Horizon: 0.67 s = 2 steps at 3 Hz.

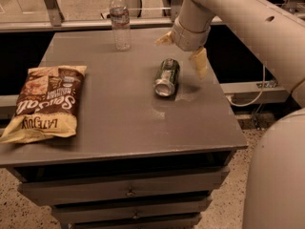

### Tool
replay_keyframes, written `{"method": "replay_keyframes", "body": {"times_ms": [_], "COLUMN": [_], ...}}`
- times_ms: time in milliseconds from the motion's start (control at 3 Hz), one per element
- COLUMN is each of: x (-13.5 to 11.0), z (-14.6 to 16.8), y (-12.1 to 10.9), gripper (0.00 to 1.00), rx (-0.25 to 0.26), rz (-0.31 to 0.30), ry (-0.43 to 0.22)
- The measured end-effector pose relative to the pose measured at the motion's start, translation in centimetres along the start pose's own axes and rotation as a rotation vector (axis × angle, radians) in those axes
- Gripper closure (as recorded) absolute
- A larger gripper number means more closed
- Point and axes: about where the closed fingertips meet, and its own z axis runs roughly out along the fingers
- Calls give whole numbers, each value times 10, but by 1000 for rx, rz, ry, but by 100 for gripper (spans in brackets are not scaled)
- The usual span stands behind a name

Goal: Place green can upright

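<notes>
Just beyond toppled green can (167, 77), claw (182, 50) spread wide

I'm seeing the small dark-green aluminium drink can (167, 77) lying on its side on the grey tabletop (119, 109), silver end facing camera; gripper (182, 51) hovering just behind it, fingers spread.

One gripper (181, 51), its two fingers spread apart, hangs over the far right part of the one table (119, 113). One green can (167, 77) lies just in front of it. One water bottle (120, 20) stands to its left, farther back, and one chip bag (45, 101) lies well off to its left.
</notes>
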Motion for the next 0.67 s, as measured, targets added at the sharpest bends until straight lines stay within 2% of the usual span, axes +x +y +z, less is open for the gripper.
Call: {"method": "replay_keyframes", "body": {"times_ms": [667], "x": [-12], "z": [9], "y": [6], "gripper": [0], "rx": [-112], "rz": [-150], "ry": [8]}}
